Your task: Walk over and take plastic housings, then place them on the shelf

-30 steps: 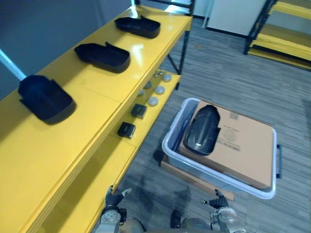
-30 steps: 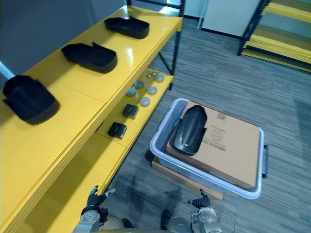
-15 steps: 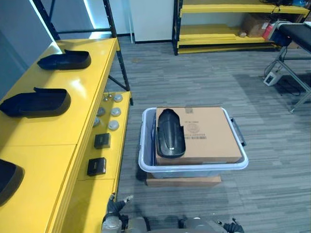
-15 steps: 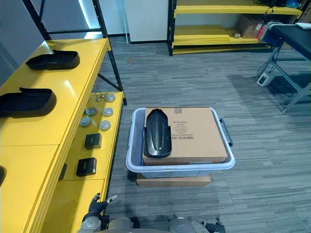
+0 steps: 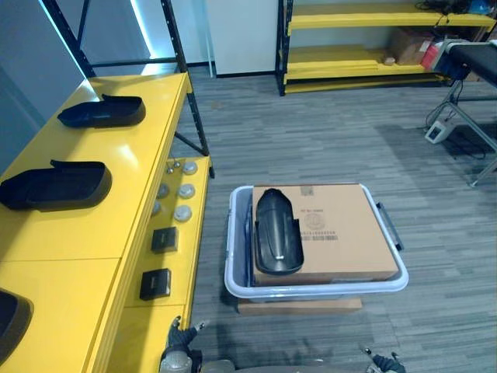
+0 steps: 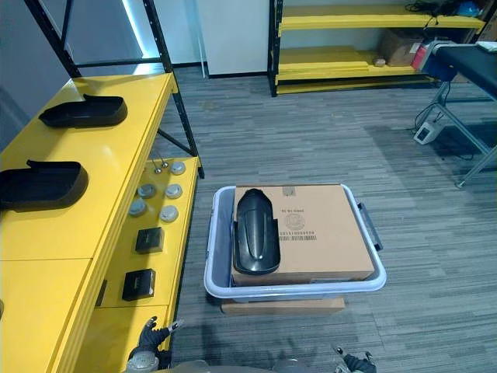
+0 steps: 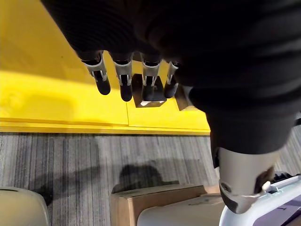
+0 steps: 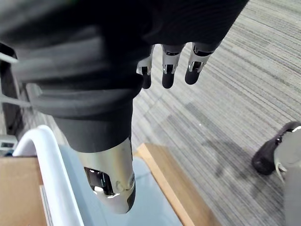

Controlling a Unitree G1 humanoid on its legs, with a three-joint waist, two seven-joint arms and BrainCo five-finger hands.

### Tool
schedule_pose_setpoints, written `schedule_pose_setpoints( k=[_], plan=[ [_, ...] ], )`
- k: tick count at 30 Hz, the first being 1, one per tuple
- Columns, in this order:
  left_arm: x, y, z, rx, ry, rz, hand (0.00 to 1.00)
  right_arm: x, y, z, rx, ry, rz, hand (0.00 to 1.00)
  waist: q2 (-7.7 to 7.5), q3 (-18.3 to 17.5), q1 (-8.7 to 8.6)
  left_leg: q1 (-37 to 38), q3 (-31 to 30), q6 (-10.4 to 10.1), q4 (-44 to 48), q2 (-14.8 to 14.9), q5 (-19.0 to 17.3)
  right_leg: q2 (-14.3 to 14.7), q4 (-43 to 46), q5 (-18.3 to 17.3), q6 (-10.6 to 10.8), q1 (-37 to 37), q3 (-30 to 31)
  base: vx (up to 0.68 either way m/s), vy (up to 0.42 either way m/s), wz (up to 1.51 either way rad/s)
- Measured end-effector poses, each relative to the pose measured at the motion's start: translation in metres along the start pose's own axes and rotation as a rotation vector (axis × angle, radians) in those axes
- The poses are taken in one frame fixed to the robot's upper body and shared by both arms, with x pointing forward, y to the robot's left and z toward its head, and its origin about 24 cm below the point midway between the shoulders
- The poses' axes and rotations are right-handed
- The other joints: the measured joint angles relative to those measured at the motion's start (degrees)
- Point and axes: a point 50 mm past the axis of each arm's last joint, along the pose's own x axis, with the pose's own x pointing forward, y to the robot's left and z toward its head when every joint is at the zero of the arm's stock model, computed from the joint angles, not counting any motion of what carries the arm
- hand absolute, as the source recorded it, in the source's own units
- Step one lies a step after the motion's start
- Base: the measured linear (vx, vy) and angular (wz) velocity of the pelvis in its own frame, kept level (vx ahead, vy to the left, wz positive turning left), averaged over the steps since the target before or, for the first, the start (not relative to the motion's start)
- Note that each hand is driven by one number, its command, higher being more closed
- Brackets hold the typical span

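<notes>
Left eye view: a glossy black plastic housing (image 5: 278, 242), long with one rounded end, lies lengthwise on the left part of a brown cardboard box (image 5: 342, 241). The box fills a pale translucent plastic bin (image 5: 311, 293) standing on a flat brown board on the grey floor. The housing is well apart from both hands, ahead of them. The left hand (image 5: 180, 342) and the right hand (image 5: 384, 363) hang low, fingers relaxed and empty. A far black housing (image 5: 101, 111) and a near black housing (image 5: 54, 185) rest on the yellow shelf (image 5: 93, 225).
</notes>
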Motion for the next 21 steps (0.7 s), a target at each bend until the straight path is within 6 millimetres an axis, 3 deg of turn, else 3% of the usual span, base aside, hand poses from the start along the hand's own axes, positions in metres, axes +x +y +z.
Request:
schedule_pose_setpoints(
  k=[5,8,9,11,14,15,17,18,21],
  plan=[
    [-0.002,0.004,-0.005,0.001,0.007,0.007,0.0,-0.013,-0.001,0.095,0.017,-0.43,0.022,0.0,-1.52,-0.78,-0.16,-0.29,0.44,0.09,-1.12,-0.3,1.24,-0.36,-0.09,0.0,-0.05,-1.29,-0.24,-0.08,-0.005,-0.06],
    [-0.003,0.005,-0.009,0.0,0.013,0.008,0.0,-0.027,-0.005,0.139,0.011,-0.644,0.02,0.0,-1.6,-0.87,-0.29,-1.32,0.31,0.1,-1.07,-0.34,1.25,-0.39,0.04,0.01,-0.05,-2.38,-0.43,-0.1,-0.005,0.01],
    [-0.003,0.005,-0.009,0.002,0.011,0.009,0.0,-0.03,-0.006,0.144,0.007,-0.672,0.02,0.0,-1.65,-0.84,-0.27,-1.33,0.24,0.1,-1.08,-0.37,1.25,-0.41,0.06,0.01,-0.06,-2.4,-0.53,-0.07,0.002,0.02],
    [-0.004,0.006,-0.011,0.006,0.014,0.009,0.0,-0.041,0.004,0.167,0.001,-0.779,0.058,0.0,-1.87,-0.76,-0.34,-1.33,0.15,0.13,-1.0,-0.54,1.26,-0.54,0.15,0.02,-0.06,-2.46,-0.5,-0.04,0.016,-0.02],
    [-0.004,0.004,-0.01,0.021,0.004,-0.007,0.0,-0.054,0.021,0.186,-0.022,-0.89,0.135,0.0,-1.72,-0.85,-0.33,-1.91,-0.1,0.46,-0.96,-0.91,1.46,-0.79,0.18,0.06,0.01,-3.0,-0.46,0.0,0.009,0.02],
    [-0.004,0.003,-0.008,0.038,-0.01,-0.022,0.0,-0.064,0.038,0.193,-0.041,-0.95,0.214,0.0,-1.78,-0.83,-0.29,-2.29,-0.31,0.51,-0.75,-1.03,1.49,-0.92,0.05,0.12,0.09,-3.19,-0.65,0.02,0.026,0.06],
    [-0.003,0.004,-0.008,0.067,-0.022,-0.029,0.0,-0.075,0.058,0.198,-0.062,-0.996,0.308,0.0,-1.85,-0.92,-0.22,-2.51,-0.58,0.56,-0.61,-1.09,1.52,-0.98,-0.04,0.12,0.1,-3.21,-0.95,0.05,0.01,0.13],
    [-0.002,0.005,-0.005,0.095,-0.038,-0.039,0.0,-0.084,0.078,0.197,-0.089,-1.017,0.4,0.0,-2.25,-1.23,-0.01,-3.22,-1.16,0.55,-0.42,-1.09,1.52,-1.01,-0.12,0.14,0.12,-3.4,-1.61,0.05,-0.007,0.2],
    [-0.001,0.003,0.0,0.099,-0.053,-0.054,0.0,-0.09,0.103,0.195,-0.137,-1.029,0.49,0.0,-2.66,-1.15,0.66,-4.09,-1.93,0.59,-0.4,-1.14,1.57,-1.04,-0.14,0.16,0.15,-3.9,-2.58,0.05,-0.014,0.19]
  ],
)
